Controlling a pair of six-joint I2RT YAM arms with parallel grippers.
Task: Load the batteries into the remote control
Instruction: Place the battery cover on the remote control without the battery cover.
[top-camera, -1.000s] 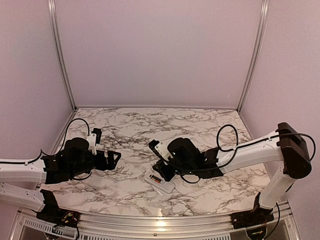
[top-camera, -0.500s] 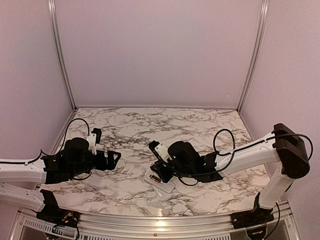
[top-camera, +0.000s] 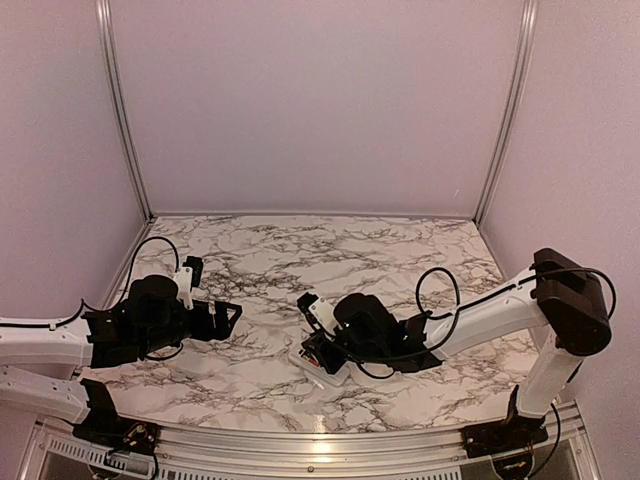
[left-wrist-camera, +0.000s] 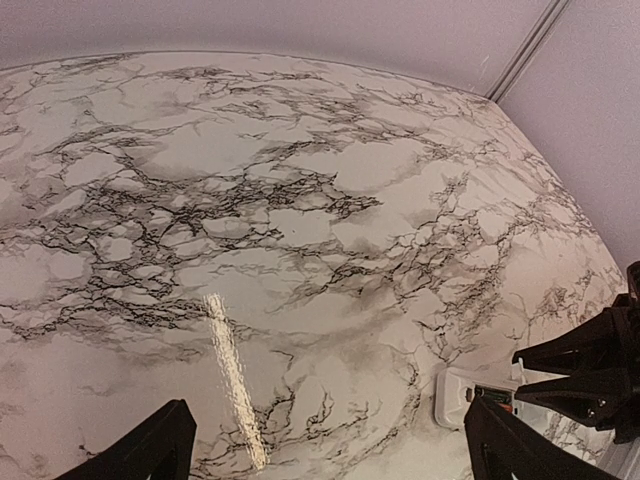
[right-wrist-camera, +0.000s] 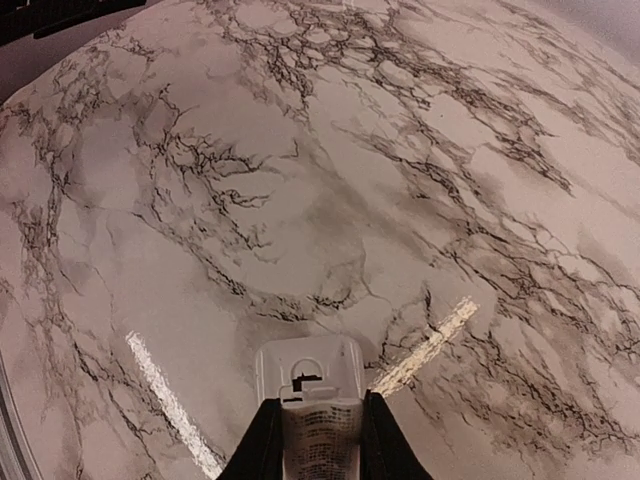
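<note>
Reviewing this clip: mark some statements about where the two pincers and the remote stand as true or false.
1. The left pincer is open with nothing between its fingers. True.
2. The remote control lies against the far back edge of the table. False: it lies near the front middle of the marbled top.
3. The right pincer is down at the remote control. True.
4. The left pincer is touching the remote control. False: it hangs well apart from it, off to the left, over bare marble.
</note>
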